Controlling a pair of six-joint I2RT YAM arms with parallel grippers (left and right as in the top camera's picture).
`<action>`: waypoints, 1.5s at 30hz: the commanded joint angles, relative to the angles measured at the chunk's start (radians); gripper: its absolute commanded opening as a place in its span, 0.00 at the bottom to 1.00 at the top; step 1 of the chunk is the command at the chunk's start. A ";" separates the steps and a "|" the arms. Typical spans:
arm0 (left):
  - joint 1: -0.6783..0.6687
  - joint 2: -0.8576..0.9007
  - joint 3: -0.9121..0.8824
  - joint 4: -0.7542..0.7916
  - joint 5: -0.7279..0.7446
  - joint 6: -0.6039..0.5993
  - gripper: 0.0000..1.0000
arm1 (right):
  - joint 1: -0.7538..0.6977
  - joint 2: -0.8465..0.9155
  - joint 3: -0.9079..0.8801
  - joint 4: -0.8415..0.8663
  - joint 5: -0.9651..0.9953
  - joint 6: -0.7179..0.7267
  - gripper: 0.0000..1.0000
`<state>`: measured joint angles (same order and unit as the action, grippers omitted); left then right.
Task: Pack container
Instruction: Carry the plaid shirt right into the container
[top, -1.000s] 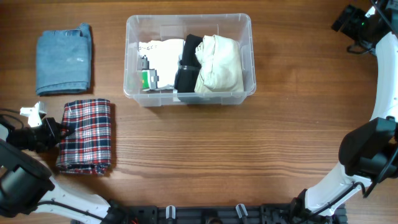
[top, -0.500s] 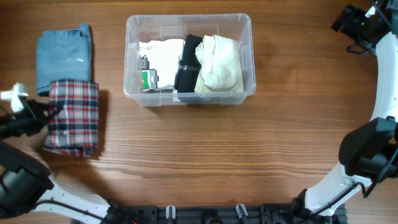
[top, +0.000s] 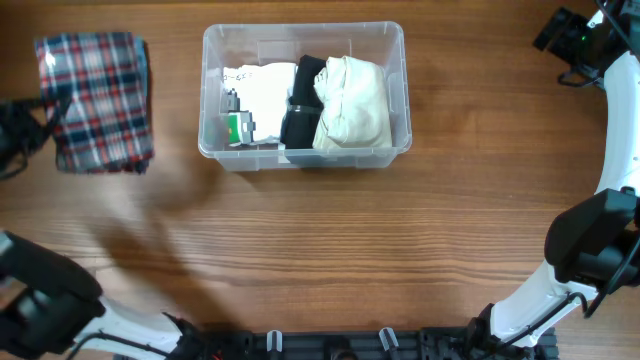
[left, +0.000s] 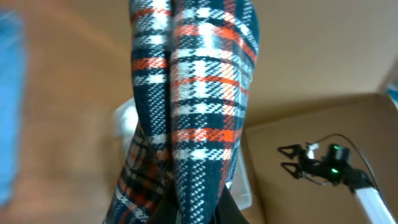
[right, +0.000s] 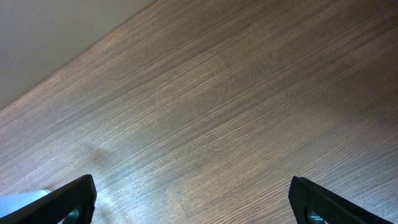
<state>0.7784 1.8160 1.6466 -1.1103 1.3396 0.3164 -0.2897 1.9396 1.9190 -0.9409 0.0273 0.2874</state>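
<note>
Container (top: 300, 27) sits on the counter (top: 330, 250), well right of my left jaws, which are clamped on the plaid cloth (top: 95, 100); my right jaws gape apart, well beyond its right end

1 container (top: 405, 92), 1 plaid cloth (top: 98, 100), 1 cream cloth (top: 352, 100), 1 black roll (top: 301, 115).

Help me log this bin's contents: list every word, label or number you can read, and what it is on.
Nothing can be quoted.
Dark handwriting on the white folded item in the bin: too small to read.
Green-and-white packet: print too small to read.
Plaid cloth: no writing visible.
</note>
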 joint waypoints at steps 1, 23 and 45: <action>-0.139 -0.077 0.037 0.153 0.121 -0.371 0.04 | 0.002 -0.011 -0.005 0.003 0.010 0.002 1.00; -0.883 -0.076 0.037 0.642 -0.744 -1.033 0.04 | 0.002 -0.011 -0.005 0.003 0.010 0.002 1.00; -0.949 0.106 0.035 0.450 -0.799 -0.964 0.05 | 0.002 -0.011 -0.005 0.003 0.010 0.002 1.00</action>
<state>-0.1581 1.8877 1.6672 -0.6888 0.5346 -0.6933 -0.2897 1.9396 1.9190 -0.9409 0.0273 0.2874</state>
